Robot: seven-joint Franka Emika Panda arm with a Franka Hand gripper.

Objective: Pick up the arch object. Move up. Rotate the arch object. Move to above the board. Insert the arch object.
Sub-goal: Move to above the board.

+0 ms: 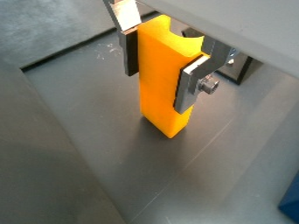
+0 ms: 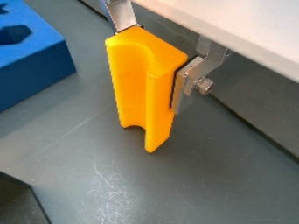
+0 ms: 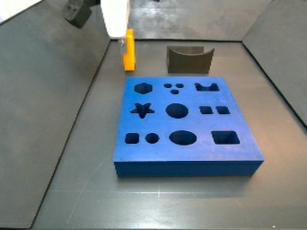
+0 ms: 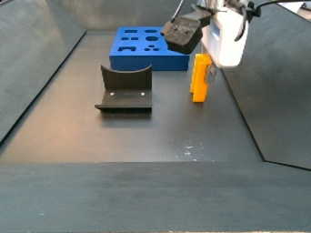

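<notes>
Arch object [image 1: 163, 80] clamped upright between fingers [image 1: 191, 80].

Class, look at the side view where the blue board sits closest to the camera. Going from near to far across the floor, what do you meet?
The board → dark grey notched block. The arch object, between the gripper fingers, stands about level with the block, so it is left unranked.
</notes>
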